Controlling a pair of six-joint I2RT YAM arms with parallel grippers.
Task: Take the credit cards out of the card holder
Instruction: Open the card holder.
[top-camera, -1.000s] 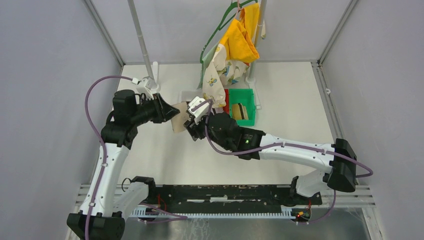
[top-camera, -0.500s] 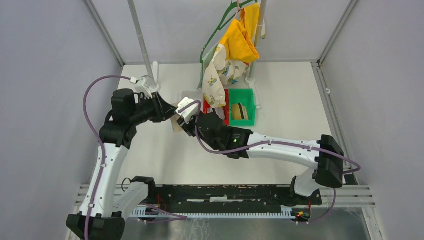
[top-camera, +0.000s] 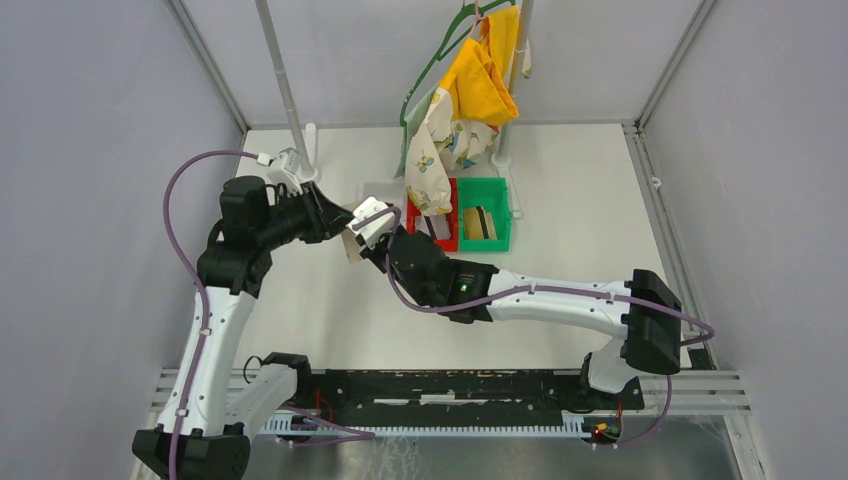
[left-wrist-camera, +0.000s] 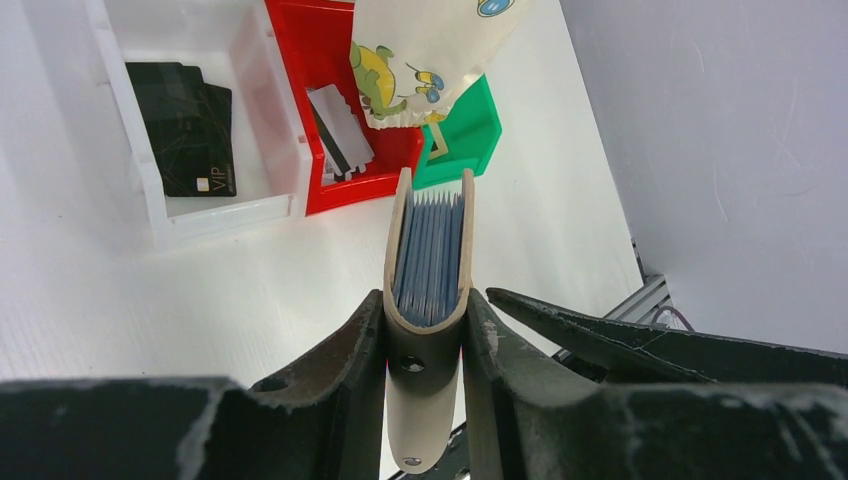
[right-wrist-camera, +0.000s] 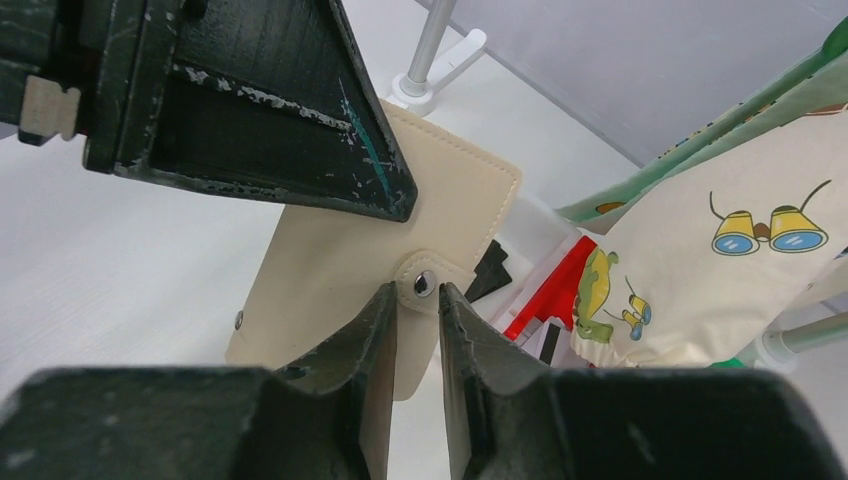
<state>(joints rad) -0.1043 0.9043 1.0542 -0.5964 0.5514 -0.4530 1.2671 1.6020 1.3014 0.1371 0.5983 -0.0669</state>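
My left gripper (left-wrist-camera: 425, 300) is shut on the tan card holder (left-wrist-camera: 430, 200) and holds it edge-up above the table, with bluish sleeves showing between its covers. In the top view the left gripper (top-camera: 335, 225) and the card holder (top-camera: 352, 247) meet my right gripper (top-camera: 372, 245). In the right wrist view the right gripper (right-wrist-camera: 418, 290) has a narrow gap between its jaws, and its tips flank the holder's round snap tab (right-wrist-camera: 425, 284). Black credit cards (left-wrist-camera: 190, 130) lie in the white bin (left-wrist-camera: 215, 212). A pale credit card (left-wrist-camera: 338, 130) lies in the red bin (left-wrist-camera: 355, 185).
A green bin (top-camera: 497, 188) stands right of the red bin (top-camera: 452, 243), with a card-like piece inside. Patterned cloth (top-camera: 430, 160) and yellow cloth (top-camera: 485, 70) hang from a hanger over the bins. A metal pole (top-camera: 285, 90) stands at the back left.
My right gripper has moved left and back to the card holder's snap tab. The left gripper has stayed in place, still holding the card holder.
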